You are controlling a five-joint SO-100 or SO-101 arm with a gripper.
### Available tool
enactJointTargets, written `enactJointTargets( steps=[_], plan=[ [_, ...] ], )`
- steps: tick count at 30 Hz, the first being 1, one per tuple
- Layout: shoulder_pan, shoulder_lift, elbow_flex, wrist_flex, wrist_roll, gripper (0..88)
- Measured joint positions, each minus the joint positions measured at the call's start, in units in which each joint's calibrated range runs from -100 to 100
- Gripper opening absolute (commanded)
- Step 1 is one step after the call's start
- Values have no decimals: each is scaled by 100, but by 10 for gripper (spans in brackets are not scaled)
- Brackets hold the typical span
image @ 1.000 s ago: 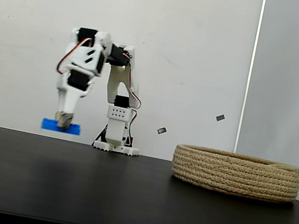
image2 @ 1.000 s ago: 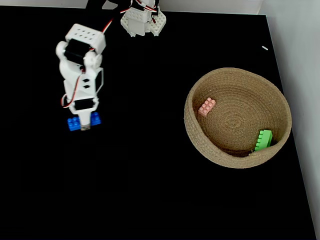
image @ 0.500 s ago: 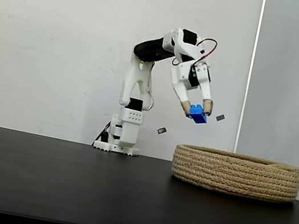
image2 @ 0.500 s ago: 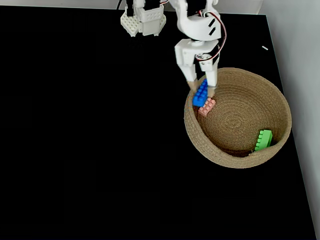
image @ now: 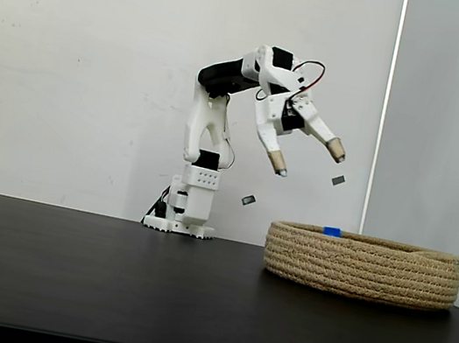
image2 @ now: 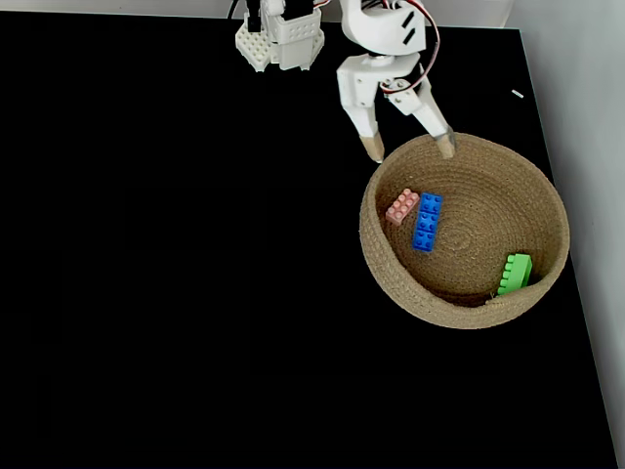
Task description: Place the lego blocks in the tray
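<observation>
**Seemingly done: all three bricks inside the basket, claw spread and empty**

Nearest the camera in the side-on fixed view is bare black table. Beyond it, at the right, sits the tray, a low coiled-rope basket. A sliver of the blue brick shows just over its rim.

In the top-down fixed view the tray holds everything. The green brick lies against the wall on the side away from the arm, at lower right. The blue brick lies flat on the floor, left of centre. The orange-pink brick is just beside it, touching or nearly so; cannot tell which. No bricks visible on the table outside the basket.

Further back, the gripper hangs above the tray's near-arm edge, jaws wide apart, nothing between them. Top-down, the gripper straddles the rim, one fingertip outside the basket, one over its inner wall. Arm base stands at the far table edge by the white wall.

Step in hand, as judged: release of the blue brick, the last one. The placing looks complete. Next move probably only calls for lifting clear and folding the arm back toward the base, without clipping the rim.
</observation>
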State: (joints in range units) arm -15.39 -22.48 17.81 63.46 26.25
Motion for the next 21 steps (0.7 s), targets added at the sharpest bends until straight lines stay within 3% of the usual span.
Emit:
enactJointTargets(
  steps=[1, 2, 9, 16, 21],
  plan=[
    [171, -339, 309, -8, 98, 17],
    [375, -704, 654, -8, 205, 0],
    [1922, -3435, 3818, -715, 1118, 0],
    [2158, -5742, 6673, -1194, 1582, 0],
    [2337, -6972, 7821, -966, 1915, 0]
  ],
)
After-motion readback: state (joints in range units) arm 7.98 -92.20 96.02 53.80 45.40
